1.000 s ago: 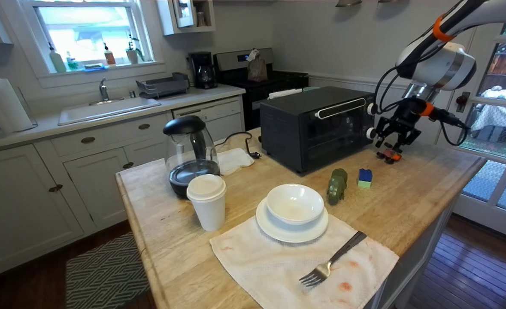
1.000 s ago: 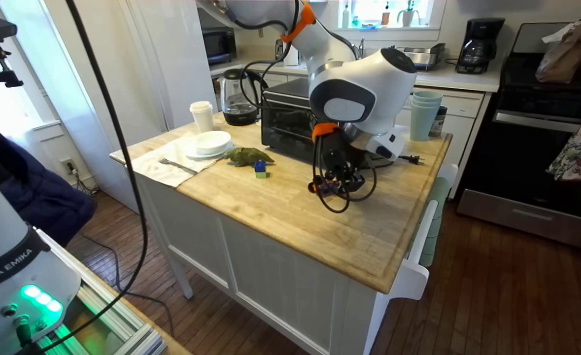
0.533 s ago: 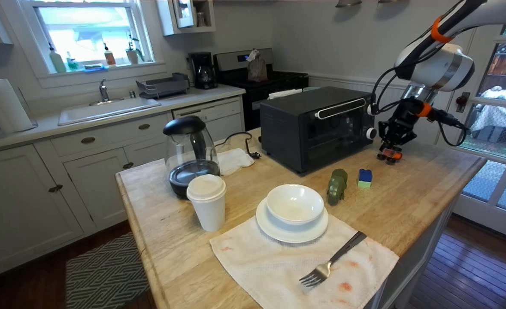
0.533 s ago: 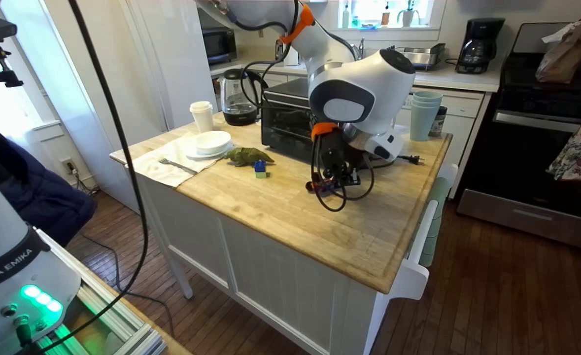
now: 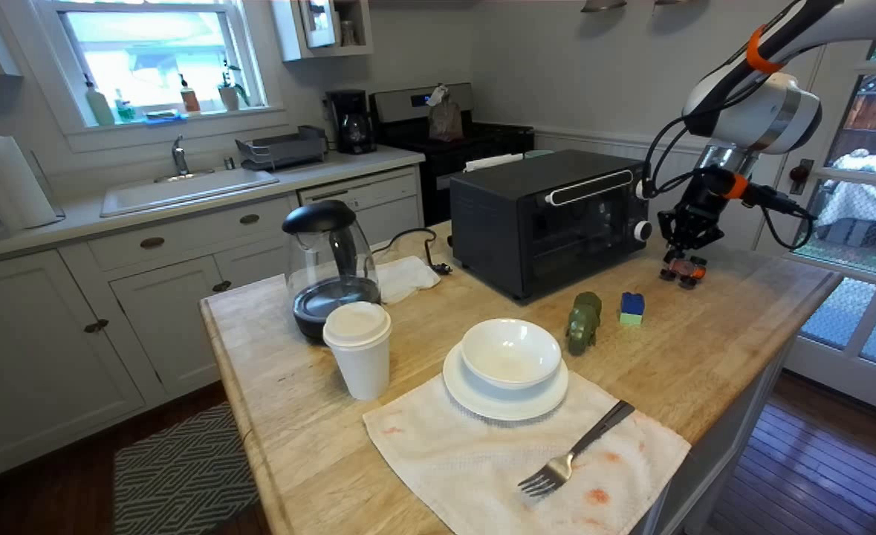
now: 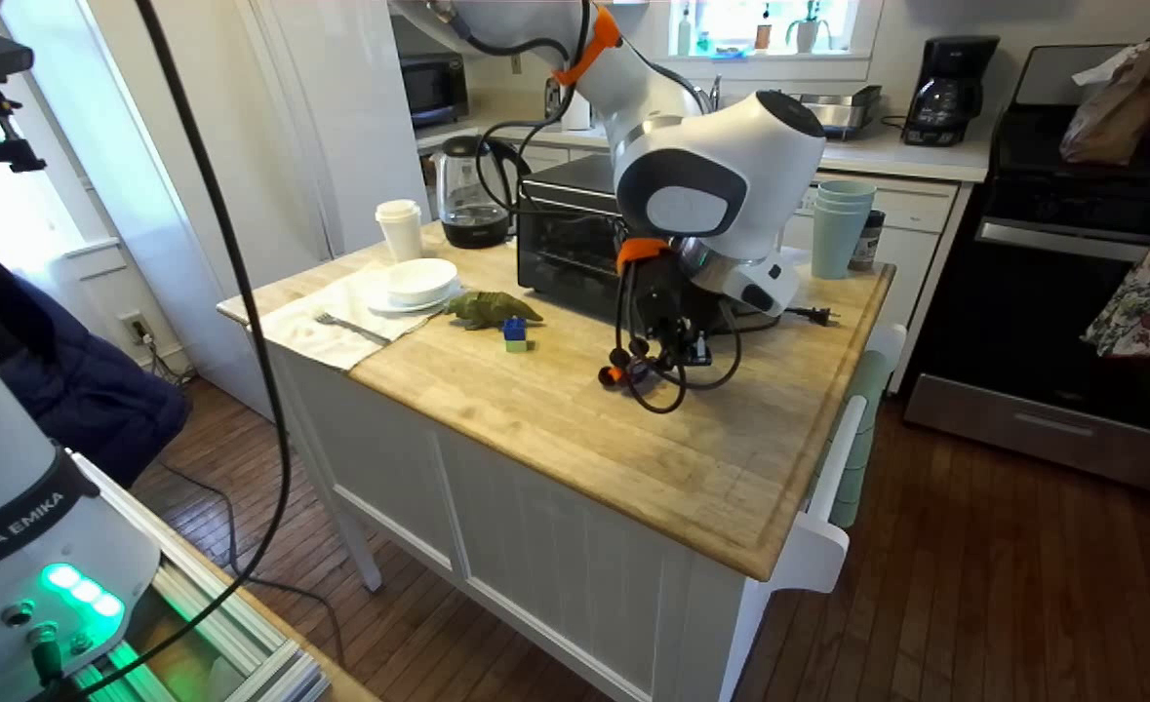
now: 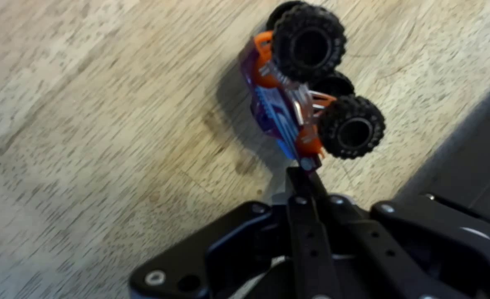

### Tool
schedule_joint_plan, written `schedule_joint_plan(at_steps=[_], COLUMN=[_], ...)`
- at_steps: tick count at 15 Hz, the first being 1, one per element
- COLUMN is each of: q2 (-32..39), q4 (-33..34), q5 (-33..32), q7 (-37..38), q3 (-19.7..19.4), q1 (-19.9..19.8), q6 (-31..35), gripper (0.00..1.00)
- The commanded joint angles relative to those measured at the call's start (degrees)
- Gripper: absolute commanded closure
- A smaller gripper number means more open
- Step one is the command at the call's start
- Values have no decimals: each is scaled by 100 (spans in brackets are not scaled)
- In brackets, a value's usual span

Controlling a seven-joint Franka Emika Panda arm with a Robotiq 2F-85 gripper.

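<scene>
Since 1 second ago, the claw has squeezed together and the toy truck has turned and tipped. Now the truck leans on its side, long ways slanting away from the claw. Its far end points toward the long edge of the worktop across from the oven; which end is the front, you can't tell. Its wheels face the short edge near the plate.

The wrist view shows the blue and purple body plainly. In an exterior view 4 wheels ring an orange middle, and in an exterior view black cords hang across the truck.

The claw is pressed together, its tips touching 1 end of the truck; you can't tell if they pinch a thin bit. The truck sits just past the tips, between the oven and that long edge.
</scene>
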Motion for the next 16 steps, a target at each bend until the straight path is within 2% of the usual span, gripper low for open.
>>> schedule_joint_plan(at_steps=[1,6,11,16], q2=[-146,-309,-562,-820], q4=[34,-110,-611,-1379], q5=[-440,-1031,-1990,-2837], q7=[479,956,1584,2298], q3=[-308,-663,-1079,-1434], q1=[305,771,1525,2252], q6=[-201,0,805,1872], gripper=[100,100,100,100])
